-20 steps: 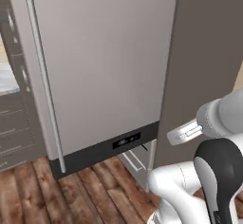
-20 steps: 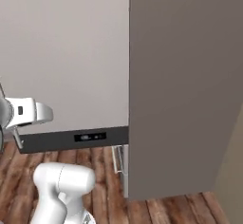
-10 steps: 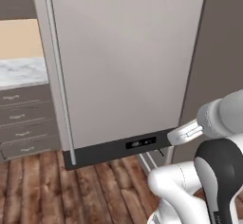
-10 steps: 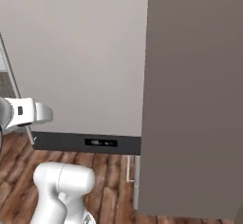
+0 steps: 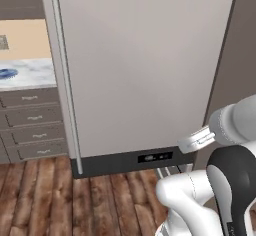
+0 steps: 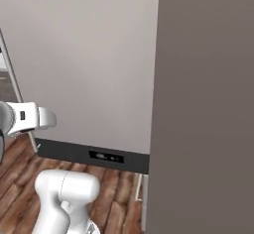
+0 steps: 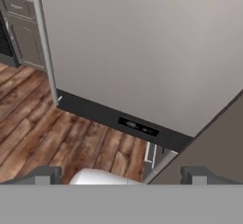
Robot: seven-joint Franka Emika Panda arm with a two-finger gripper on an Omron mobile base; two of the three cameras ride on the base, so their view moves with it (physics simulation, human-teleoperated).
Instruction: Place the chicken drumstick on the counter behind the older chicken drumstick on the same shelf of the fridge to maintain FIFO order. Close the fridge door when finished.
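Note:
The fridge door (image 5: 140, 70) is a big silver-grey panel facing me, its slim bar handle (image 5: 65, 85) on the left and a dark base strip (image 5: 130, 160) below. It also fills much of the right base view (image 6: 84, 64) and the hand view (image 7: 142, 47). It hides the shelf and the fridge's inside. The white marble counter (image 5: 30, 75) shows at far left over grey-brown drawers (image 5: 32, 125). The chicken drumstick is out of view. My gripper (image 7: 121, 175) hangs low in front of the door, open, fingertips (image 7: 47, 174) wide apart and nothing between them.
A tall grey-brown panel (image 6: 208, 104) stands close on the right of the door. Thin white rails (image 7: 154, 154) show at the floor under the door's right corner. A blue dish (image 5: 7, 73) lies on the counter. Wooden floor (image 5: 60, 200) stretches in front.
The whole picture has slid to the right, so the camera has moved. The counter and drawers show more widely in the left base view. The gripper stays open.

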